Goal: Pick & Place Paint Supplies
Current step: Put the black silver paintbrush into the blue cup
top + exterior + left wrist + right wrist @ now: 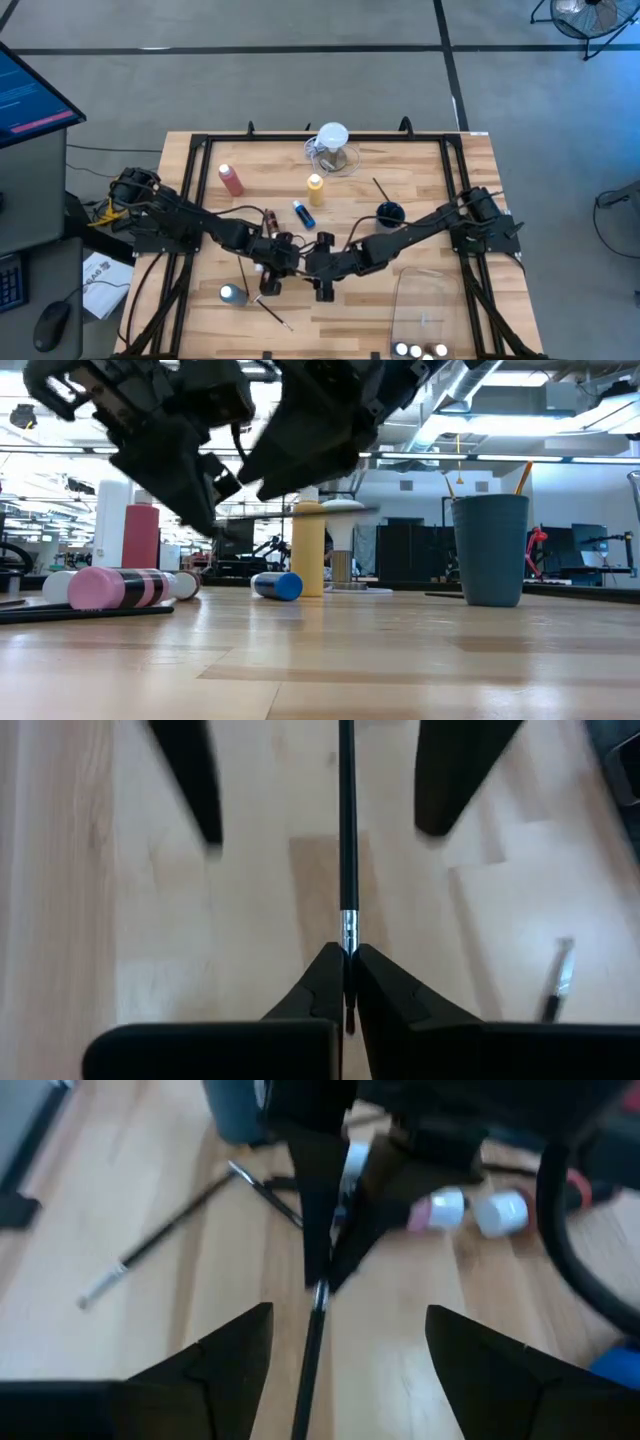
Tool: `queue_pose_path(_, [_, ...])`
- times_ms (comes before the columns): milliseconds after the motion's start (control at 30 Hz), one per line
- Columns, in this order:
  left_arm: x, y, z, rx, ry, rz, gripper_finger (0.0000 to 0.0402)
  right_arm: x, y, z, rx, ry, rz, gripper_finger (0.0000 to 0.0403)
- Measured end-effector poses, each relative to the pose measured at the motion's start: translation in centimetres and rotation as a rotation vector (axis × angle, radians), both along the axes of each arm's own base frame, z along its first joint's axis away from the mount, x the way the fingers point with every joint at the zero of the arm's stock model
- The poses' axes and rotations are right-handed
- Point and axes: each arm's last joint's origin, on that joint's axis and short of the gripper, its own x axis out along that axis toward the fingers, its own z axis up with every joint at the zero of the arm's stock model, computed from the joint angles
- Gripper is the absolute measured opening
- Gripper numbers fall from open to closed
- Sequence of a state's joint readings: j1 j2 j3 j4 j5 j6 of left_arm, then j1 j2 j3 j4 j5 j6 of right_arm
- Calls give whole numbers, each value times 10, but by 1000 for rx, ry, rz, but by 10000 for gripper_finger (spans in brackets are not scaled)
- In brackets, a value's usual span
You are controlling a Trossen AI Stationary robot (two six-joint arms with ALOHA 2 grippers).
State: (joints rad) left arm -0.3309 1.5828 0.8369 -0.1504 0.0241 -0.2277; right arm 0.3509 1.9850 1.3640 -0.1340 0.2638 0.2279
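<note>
Left gripper (348, 982) fingers pinched on paintbrush (346, 830) at table (420, 270) ctr; right gripper (345, 1350) at its 3 o'clock, fingers wide, straddling brush handle.

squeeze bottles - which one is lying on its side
The blue bottle lies on its side near the table's middle; the yellow bottle and pink-red bottle stand upright.

No legible text anywhere.

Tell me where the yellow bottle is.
High view: the yellow bottle stands upright at table centre, toward the far edge, between the clear jug and the lying blue bottle.
</note>
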Motion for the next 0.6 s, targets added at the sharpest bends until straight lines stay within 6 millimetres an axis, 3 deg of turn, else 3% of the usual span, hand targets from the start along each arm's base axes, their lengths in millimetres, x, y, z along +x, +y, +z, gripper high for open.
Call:
queue_pose_path(333, [6, -1, 9, 19, -41, 6, 1, -2, 3, -1, -6, 16, 19, 240])
queue_pose_path(600, [6, -1, 9, 27, -44, 14, 1, -3, 4, -1, 6, 26, 35, 156])
